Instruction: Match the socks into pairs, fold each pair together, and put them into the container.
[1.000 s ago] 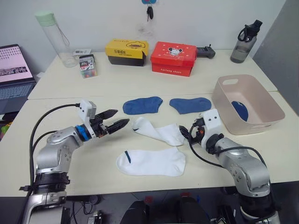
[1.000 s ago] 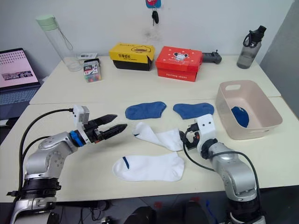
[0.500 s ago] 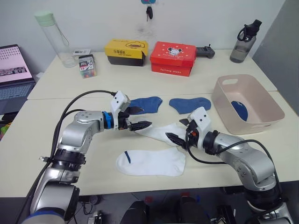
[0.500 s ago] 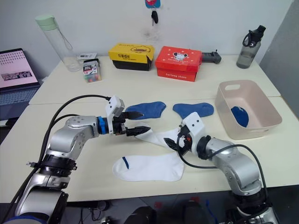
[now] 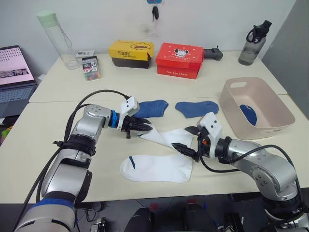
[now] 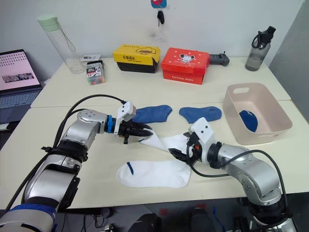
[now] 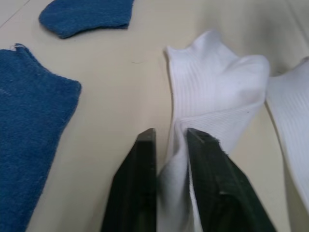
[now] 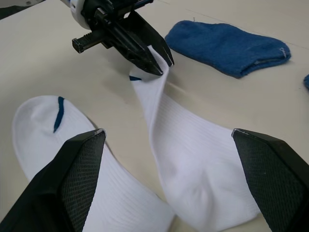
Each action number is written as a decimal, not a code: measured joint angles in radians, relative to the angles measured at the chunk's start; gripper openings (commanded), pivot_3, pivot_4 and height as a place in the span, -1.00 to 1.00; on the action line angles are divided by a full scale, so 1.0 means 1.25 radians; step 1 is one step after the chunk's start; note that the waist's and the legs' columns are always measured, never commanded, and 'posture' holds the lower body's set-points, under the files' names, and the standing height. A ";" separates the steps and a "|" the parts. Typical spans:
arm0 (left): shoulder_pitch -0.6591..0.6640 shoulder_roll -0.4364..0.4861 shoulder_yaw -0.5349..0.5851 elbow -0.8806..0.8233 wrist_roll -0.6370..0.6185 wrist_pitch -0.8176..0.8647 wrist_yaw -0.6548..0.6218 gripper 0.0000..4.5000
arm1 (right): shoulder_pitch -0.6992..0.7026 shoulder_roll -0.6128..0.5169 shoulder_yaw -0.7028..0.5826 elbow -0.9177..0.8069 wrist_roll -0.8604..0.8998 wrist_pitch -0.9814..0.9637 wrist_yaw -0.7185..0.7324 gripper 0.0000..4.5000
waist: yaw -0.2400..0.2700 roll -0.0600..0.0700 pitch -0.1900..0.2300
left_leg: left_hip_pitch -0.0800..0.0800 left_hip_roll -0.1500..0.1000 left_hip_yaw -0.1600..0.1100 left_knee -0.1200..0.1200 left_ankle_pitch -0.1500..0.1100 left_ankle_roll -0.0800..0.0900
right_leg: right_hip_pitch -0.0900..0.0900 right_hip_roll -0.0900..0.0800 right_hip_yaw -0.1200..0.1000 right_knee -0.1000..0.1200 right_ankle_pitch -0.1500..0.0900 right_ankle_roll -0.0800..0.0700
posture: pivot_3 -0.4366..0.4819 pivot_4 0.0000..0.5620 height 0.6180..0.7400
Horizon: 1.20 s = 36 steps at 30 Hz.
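Observation:
Two white socks lie mid-table: an upper one (image 5: pixel 166 137) and a lower one (image 5: pixel 157 168) with a navy mark. My left gripper (image 5: pixel 149 128) is shut on the upper sock's toe end, fabric pinched between its fingers (image 7: pixel 146 145). At that sock's cuff end my right gripper (image 5: pixel 187 139) stands open, one finger on each side of the sock. Two medium blue socks (image 5: pixel 149 108) (image 5: pixel 197 107) lie flat just behind. The pink-beige container (image 5: pixel 256 133) stands at the right with a dark blue sock (image 5: pixel 248 114) inside.
Along the back of the table stand a yellow box (image 5: pixel 131 53), a red box (image 5: pixel 178 60), a clear bottle (image 5: pixel 57 38), a dark bottle (image 5: pixel 252 43) and a small pen box (image 5: pixel 90 67). A laptop (image 5: pixel 14 72) sits at far left.
My left arm reached right to the upper white sock and closed on its toe end. My right gripper slid left to the sock's cuff end and stayed open.

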 measured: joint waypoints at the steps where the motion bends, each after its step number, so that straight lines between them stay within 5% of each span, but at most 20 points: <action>1: 0.003 0.007 0.001 -0.007 -0.001 0.000 -0.012 -0.99 | 0.000 -0.004 0.000 -0.006 0.005 0.000 0.004 1.00 | 0.000 0.000 0.000 | 0.000 0.000 0.000 0.000 0.000 0.000 | 0.000 0.000 0.000 0.000 0.000 0.000 | -0.05 -0.47 0.77; 10: 0.152 0.125 0.067 -0.221 -0.043 0.007 -0.082 -0.99 | -0.031 -0.033 -0.032 -0.058 0.117 0.012 0.047 1.00 | -0.003 0.000 0.000 | 0.000 0.001 0.000 -0.001 0.000 0.000 | 0.000 0.000 0.000 0.000 0.000 0.000 | -0.05 -0.47 0.77; 20: 0.392 0.119 0.145 -0.413 -0.077 -0.095 0.012 -0.99 | -0.052 -0.064 -0.015 -0.073 0.156 0.009 0.064 1.00 | 0.008 0.000 0.000 | 0.000 0.001 -0.001 -0.001 0.000 0.000 | 0.000 0.000 0.000 -0.001 0.000 0.000 | -0.05 -0.47 0.77; 24: 0.447 0.130 0.194 -0.452 -0.112 -0.081 0.040 -0.57 | -0.046 -0.066 -0.008 -0.070 0.155 0.000 0.064 1.00 | 0.010 0.000 0.000 | 0.000 0.000 0.000 -0.001 0.000 0.000 | 0.001 0.000 0.000 -0.002 0.000 0.000 | -0.05 -0.47 0.77; 31: 0.517 0.171 0.254 -0.494 -0.154 -0.042 0.061 0.44 | -0.044 -0.079 0.014 -0.056 0.152 -0.024 0.071 1.00 | 0.013 0.000 0.000 | 0.000 0.001 0.000 -0.001 0.000 0.000 | 0.001 0.000 0.000 -0.002 0.000 0.000 | -0.05 -0.47 0.77; 35: 0.563 0.203 0.310 -0.558 -0.237 0.142 0.115 0.99 | -0.046 -0.083 0.031 -0.037 0.122 -0.046 0.069 1.00 | 0.013 0.000 0.000 | 0.001 0.001 -0.001 -0.001 0.000 0.000 | 0.001 0.000 0.000 -0.002 0.000 0.000 | -0.05 -0.47 0.77; 36: 0.563 0.211 0.323 -0.563 -0.260 0.199 0.136 0.99 | -0.049 -0.082 0.040 -0.028 0.114 -0.050 0.064 1.00 | 0.014 0.000 0.000 | 0.001 0.001 -0.001 -0.001 0.000 0.000 | 0.002 0.000 0.000 -0.002 0.000 0.000 | -0.05 -0.47 0.77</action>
